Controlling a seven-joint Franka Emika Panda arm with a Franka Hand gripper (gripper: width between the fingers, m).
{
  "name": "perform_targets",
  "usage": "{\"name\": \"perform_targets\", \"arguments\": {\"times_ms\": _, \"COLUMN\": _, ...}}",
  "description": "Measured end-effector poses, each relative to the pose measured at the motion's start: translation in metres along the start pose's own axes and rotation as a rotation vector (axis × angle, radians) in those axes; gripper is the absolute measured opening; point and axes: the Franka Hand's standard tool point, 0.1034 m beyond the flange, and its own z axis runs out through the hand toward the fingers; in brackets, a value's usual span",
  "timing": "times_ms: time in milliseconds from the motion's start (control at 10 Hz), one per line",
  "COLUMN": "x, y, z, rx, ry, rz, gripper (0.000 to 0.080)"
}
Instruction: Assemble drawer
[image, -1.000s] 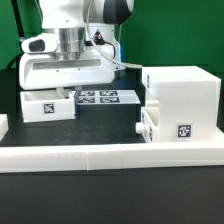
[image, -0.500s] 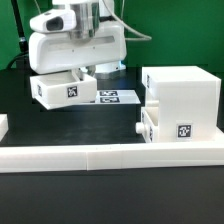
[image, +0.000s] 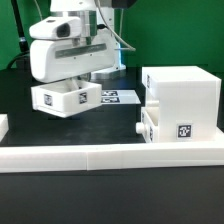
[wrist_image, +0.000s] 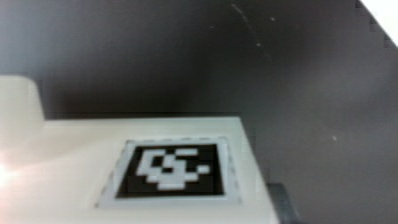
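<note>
Over the last second I have lifted the loose tray (image: 65, 98) off the tabletop (image: 110, 195); it now hangs clear of the surface under my tool (image: 68, 84), tilted slightly, on the exterior view's left. My tool is closed on the tray, though its fingers are largely hidden behind the wrist body. The wrist view shows only the tray's tagged face (wrist_image: 173, 168) against dark tabletop. I judge the pick step complete and the carry toward the marker board as the step now in hand. The housing stands on the exterior view's right, with the other tray (image: 163, 127) already seated low in its front. The marker board (image: 118, 97) lies between my load and the housing. The low white wall (image: 110, 155) runs along the front edge; open room lies above the marker board.
</note>
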Motion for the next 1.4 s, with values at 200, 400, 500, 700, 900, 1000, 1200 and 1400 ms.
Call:
{"name": "perform_targets", "arguments": {"times_ms": 200, "x": 0.018, "y": 0.020, "z": -0.008, "rx": -0.009, "ry": -0.024, "rz": -0.223, "gripper": 0.0044}}
{"name": "perform_targets", "arguments": {"times_ms": 400, "x": 0.015, "y": 0.019, "z": -0.005, "rx": -0.008, "ry": -0.027, "rz": -0.334, "gripper": 0.0044}}
{"name": "perform_targets", "arguments": {"times_ms": 500, "x": 0.014, "y": 0.019, "z": -0.005, "rx": -0.007, "ry": -0.027, "rz": -0.406, "gripper": 0.0044}}
{"name": "perform_targets", "arguments": {"times_ms": 700, "x": 0.014, "y": 0.019, "z": -0.004, "rx": 0.006, "ry": -0.033, "rz": -0.516, "gripper": 0.0044}}
{"name": "perform_targets", "arguments": {"times_ms": 900, "x": 0.037, "y": 0.034, "z": -0.018, "rx": 0.030, "ry": -0.048, "rz": -0.547, "gripper": 0.0044}}
{"name": "perform_targets", "arguments": {"times_ms": 1000, "x": 0.046, "y": 0.043, "z": -0.021, "rx": 0.046, "ry": -0.055, "rz": -0.550, "gripper": 0.0044}}
{"name": "perform_targets", "arguments": {"times_ms": 1200, "x": 0.051, "y": 0.049, "z": -0.021, "rx": 0.046, "ry": -0.056, "rz": -0.548, "gripper": 0.0044}}
{"name": "perform_targets", "arguments": {"times_ms": 1400, "x": 0.048, "y": 0.048, "z": -0.018, "rx": 0.053, "ry": -0.056, "rz": -0.564, "gripper": 0.0044}}
